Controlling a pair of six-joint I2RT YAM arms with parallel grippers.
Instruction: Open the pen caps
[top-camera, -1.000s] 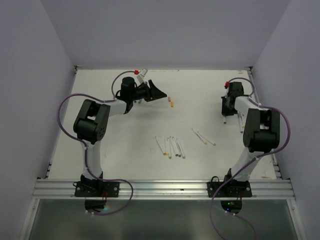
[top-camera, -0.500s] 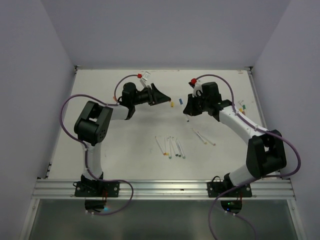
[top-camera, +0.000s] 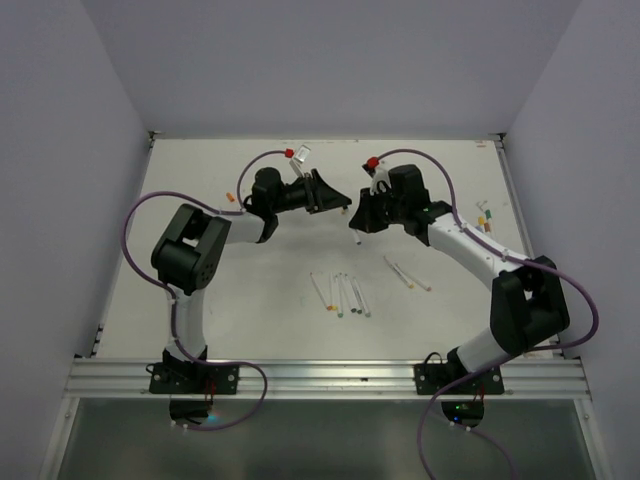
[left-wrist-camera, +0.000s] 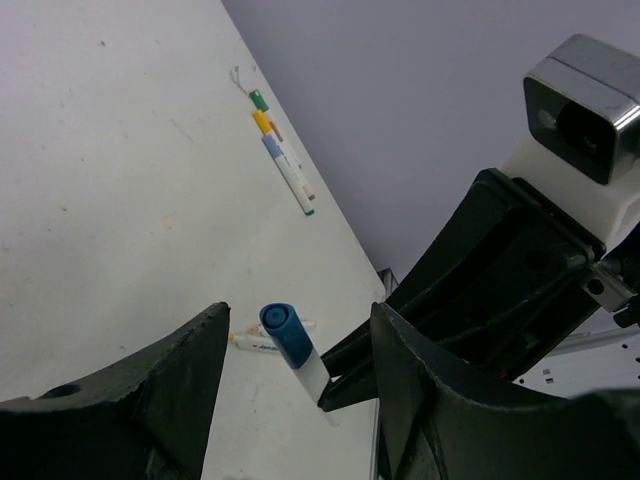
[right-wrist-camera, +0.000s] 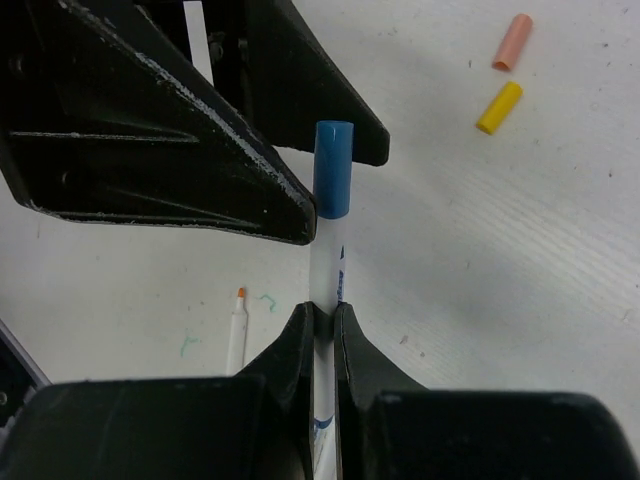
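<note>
The flat white table (top-camera: 230, 300) is enclosed by pale lilac walls (top-camera: 60, 150) at 9, 12 and 3 o'clock. Its near half is mostly bare, and the far corners are open.

The left arm (top-camera: 185, 250) and right arm (top-camera: 480, 255) both reach to the far middle, so their heads meet at about 12 o'clock from the table's centre. A second ago the right arm was folded against the 3 o'clock edge; it has since swung inward. The left head has moved slightly towards it.

The top view shows the black left gripper (top-camera: 341, 199) and black right gripper (top-camera: 357, 226) nearly touching, but not their jaws. The wrist views settle this:
- **Right gripper (right-wrist-camera: 320, 318):** it is clamped on the barrel of a slim white marker pen (right-wrist-camera: 328, 255).
- **Left gripper (left-wrist-camera: 300, 318):** its fingers stand spread. The pen's blue cylindrical plastic cap (left-wrist-camera: 285, 335) rises between them, with a gap on each side, ungripped.

A cluster of loose white pens (top-camera: 340, 293) lies at 6 o'clock from the grippers.

Only the right wrist view shows a peach loose cap (right-wrist-camera: 510, 42) and a yellow loose cap (right-wrist-camera: 498, 107) lying at 1 o'clock beyond the pen.
</note>
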